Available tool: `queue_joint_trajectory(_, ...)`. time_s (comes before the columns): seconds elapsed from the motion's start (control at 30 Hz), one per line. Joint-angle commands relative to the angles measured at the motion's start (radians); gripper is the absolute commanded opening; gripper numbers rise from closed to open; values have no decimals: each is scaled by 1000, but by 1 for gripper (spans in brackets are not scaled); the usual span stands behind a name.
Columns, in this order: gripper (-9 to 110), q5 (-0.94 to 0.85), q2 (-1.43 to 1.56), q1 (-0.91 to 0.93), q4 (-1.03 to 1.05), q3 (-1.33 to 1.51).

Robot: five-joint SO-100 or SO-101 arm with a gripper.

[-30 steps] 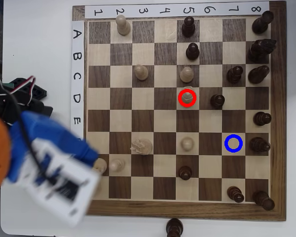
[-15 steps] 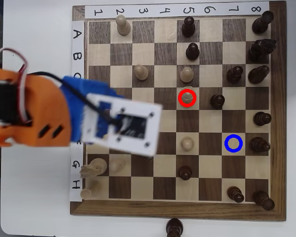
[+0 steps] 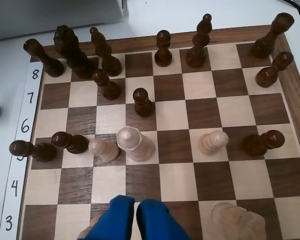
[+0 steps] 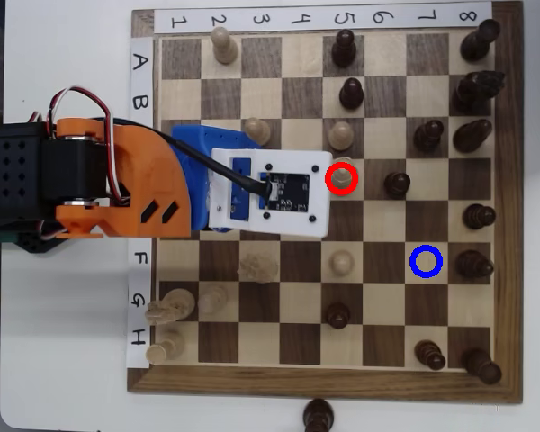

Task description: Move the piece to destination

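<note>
Since half a second earlier, the arm (image 4: 99,184) had swung up the board in the overhead view, so its white camera block sat just left of the red ring (image 4: 341,178). The piece (image 4: 342,173) stood inside that ring; the blue ring (image 4: 426,261) lay well apart, lower right, with nothing in it. Only the wrist view showed the gripper (image 3: 135,210): blue fingers (image 3: 114,217) pressed together, gripping nothing, short of the piece (image 3: 134,143).

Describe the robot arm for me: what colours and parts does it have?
The arm has orange shells, a black block at its base end, and red, white and black cables looping over it. A blue wrist section carries a white plate with a dark board. The gripper has two blue fingers.
</note>
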Motion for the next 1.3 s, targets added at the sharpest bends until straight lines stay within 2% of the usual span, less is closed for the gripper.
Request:
queue_joint_trajectory(0.0, 6, 252, 256, -46, -345, 258)
queue_joint_trajectory(0.1, 16, 215, 261, -64, -368, 302)
queue_joint_trajectory(0.37, 28, 198, 196, -92, -500, 341)
queue_joint_trajectory(1.27, 23, 196, -97, -120, -761, 350)
